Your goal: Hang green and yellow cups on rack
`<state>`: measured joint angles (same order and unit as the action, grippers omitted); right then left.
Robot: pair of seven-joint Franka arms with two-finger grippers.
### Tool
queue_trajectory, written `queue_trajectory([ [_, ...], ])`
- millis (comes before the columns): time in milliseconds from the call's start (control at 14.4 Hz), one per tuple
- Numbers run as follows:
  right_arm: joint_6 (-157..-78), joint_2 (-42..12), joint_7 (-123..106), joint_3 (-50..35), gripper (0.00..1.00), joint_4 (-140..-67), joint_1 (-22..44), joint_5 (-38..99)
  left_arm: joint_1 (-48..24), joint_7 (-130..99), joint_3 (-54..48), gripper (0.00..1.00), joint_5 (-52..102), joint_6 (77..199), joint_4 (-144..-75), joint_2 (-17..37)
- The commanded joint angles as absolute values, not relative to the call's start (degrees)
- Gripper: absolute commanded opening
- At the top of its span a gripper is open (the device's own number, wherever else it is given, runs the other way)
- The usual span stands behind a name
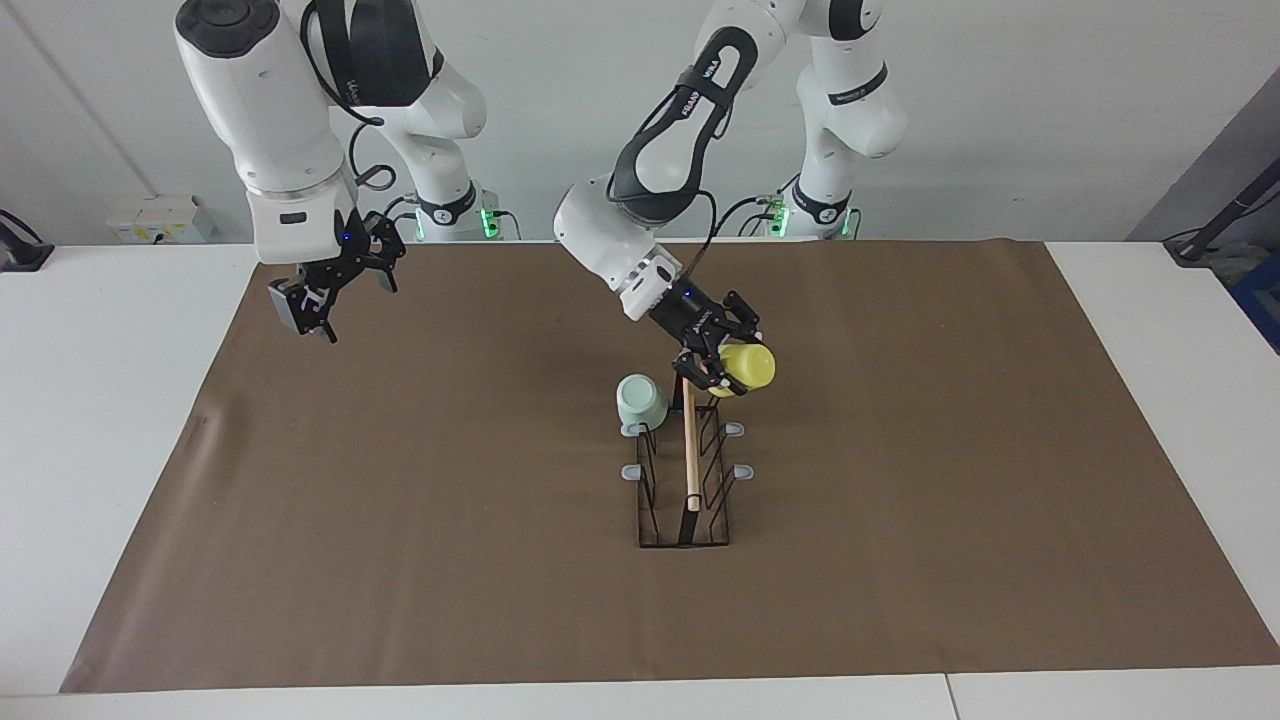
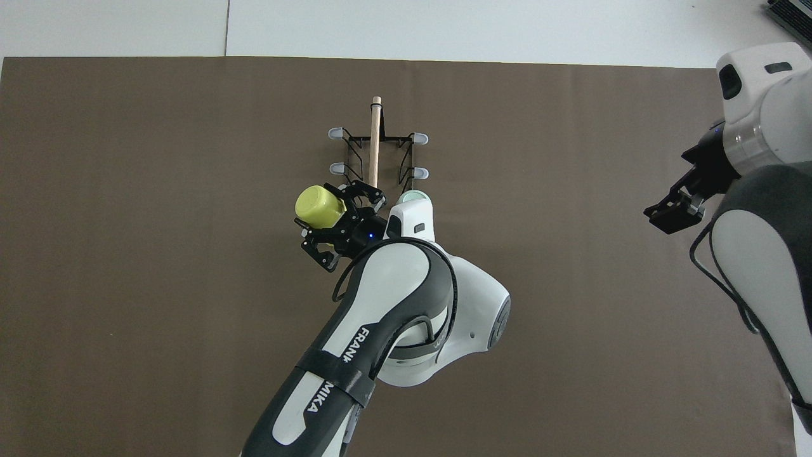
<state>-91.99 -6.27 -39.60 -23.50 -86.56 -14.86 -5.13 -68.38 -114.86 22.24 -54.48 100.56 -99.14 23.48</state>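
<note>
The rack (image 1: 690, 470) stands mid-mat, its wooden rod pointing away from the robots; it also shows in the overhead view (image 2: 374, 139). The mint green cup (image 1: 641, 400) hangs mouth-down on the prong nearest the robots, on the side toward the right arm's end. In the overhead view (image 2: 416, 196) only its edge shows past the left arm. My left gripper (image 1: 728, 358) is opening around the yellow cup (image 1: 750, 368), which is tilted just over the nearest prong on the side toward the left arm's end. That prong is hidden. The left gripper (image 2: 333, 222) and yellow cup (image 2: 319, 207) also show from overhead. My right gripper (image 1: 340, 295) waits, open.
A brown mat (image 1: 400, 520) covers the white table (image 1: 100, 400). Grey-tipped prongs (image 1: 742, 470) stick out from both sides of the rack. The right gripper (image 2: 674, 212) hangs above the mat toward the right arm's end.
</note>
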Motion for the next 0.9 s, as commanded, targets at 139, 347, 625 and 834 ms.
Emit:
queue_trajectory([
  [139,-90.53,-5.19,-21.49,-24.35,1.00,-86.04,-15.29,-1.15,-69.61,-115.84,23.03,1.00,-53.79,99.85,-99.32,23.20],
  [347,-90.79,-4.84,-17.67,-23.91,1.00,-87.09,-16.52,-0.18,-69.35,-115.40,23.12,1.00,-53.79,98.97,-97.82,23.20],
  [625,-91.32,-4.40,-18.37,-23.82,1.00,-87.63,-21.35,-0.53,-65.50,-111.73,23.38,1.00,-52.57,100.28,-93.78,21.11],
  [834,-92.54,-4.39,-14.79,-23.73,1.00,-86.75,-21.44,-1.06,-61.45,-103.65,23.47,1.00,-48.00,103.70,-93.52,15.57],
])
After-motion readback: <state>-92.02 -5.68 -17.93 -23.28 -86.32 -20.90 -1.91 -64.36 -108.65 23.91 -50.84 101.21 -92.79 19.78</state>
